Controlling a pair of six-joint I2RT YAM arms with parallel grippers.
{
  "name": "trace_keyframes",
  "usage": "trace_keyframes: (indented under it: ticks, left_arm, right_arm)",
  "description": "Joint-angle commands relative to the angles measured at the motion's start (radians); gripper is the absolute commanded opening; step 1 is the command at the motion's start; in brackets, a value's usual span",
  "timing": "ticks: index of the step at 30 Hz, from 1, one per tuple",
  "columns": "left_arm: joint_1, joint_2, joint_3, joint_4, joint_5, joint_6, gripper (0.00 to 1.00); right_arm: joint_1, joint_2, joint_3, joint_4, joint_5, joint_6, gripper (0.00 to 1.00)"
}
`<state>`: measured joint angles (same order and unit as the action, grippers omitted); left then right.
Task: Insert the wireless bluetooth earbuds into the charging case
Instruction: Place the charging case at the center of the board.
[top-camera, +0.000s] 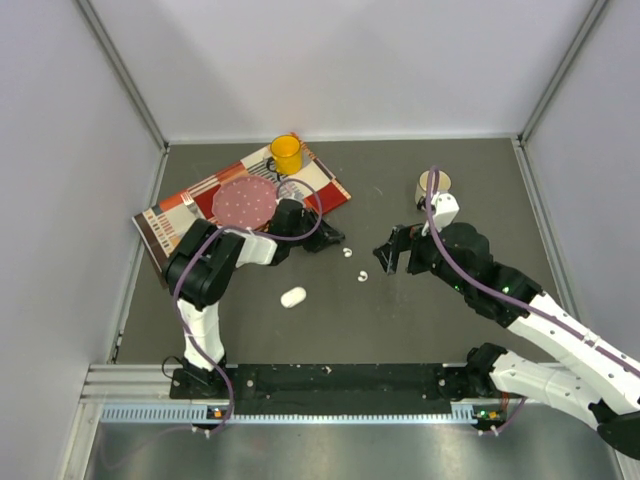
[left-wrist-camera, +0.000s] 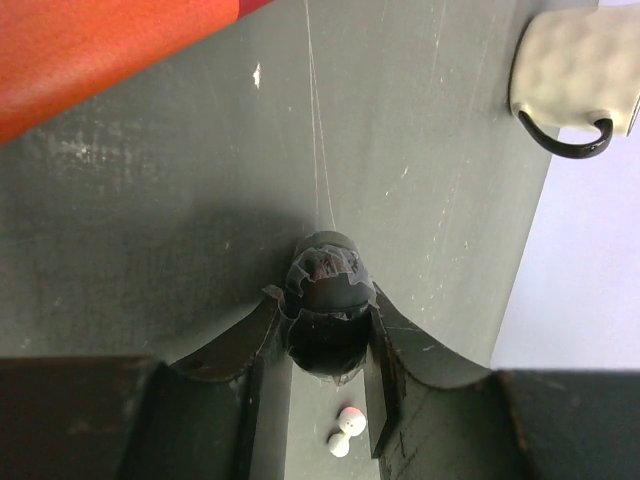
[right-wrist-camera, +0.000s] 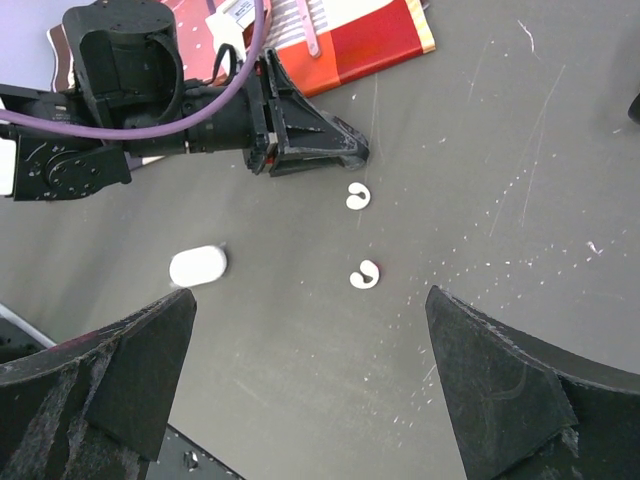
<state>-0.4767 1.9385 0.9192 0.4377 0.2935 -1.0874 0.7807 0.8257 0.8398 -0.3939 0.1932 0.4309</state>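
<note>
Two white earbuds (top-camera: 347, 252) (top-camera: 362, 275) lie apart on the dark table; the right wrist view shows them as curled white buds (right-wrist-camera: 357, 197) (right-wrist-camera: 365, 274). A white oval charging case (top-camera: 293, 297) (right-wrist-camera: 197, 266) lies shut to their left. My left gripper (top-camera: 328, 243) (left-wrist-camera: 327, 305) is shut on a dark rounded thing that looks like a black charging case (left-wrist-camera: 325, 285), just left of the upper earbud (left-wrist-camera: 346, 430). My right gripper (top-camera: 385, 257) (right-wrist-camera: 310, 385) hangs open above the table, right of the lower earbud, with nothing between its fingers.
A patterned mat (top-camera: 190, 215) at the back left carries a pink plate (top-camera: 246, 202) and a yellow mug (top-camera: 286, 153). A beige mug (top-camera: 433, 186) (left-wrist-camera: 580, 70) stands behind the right arm. Grey walls close the table on three sides.
</note>
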Motion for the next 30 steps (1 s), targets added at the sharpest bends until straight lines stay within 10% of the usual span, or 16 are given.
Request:
trace_keyframes:
  ticks: [1,10,30]
  left_arm:
    - [0.004,-0.01,0.001,-0.013,-0.014,0.007,0.24]
    - [0.006,-0.046,0.017,-0.112,-0.06,0.078,0.45]
    - [0.003,-0.3,-0.014,-0.348,-0.234,0.222,0.49]
  right_arm:
    - [-0.012,-0.002,0.047,0.0,-0.014,0.011,0.99]
    - [-0.012,-0.002,0.051,-0.005,-0.023,0.012,0.99]
    - [-0.012,0.001,0.053,-0.013,-0.037,0.061,0.99]
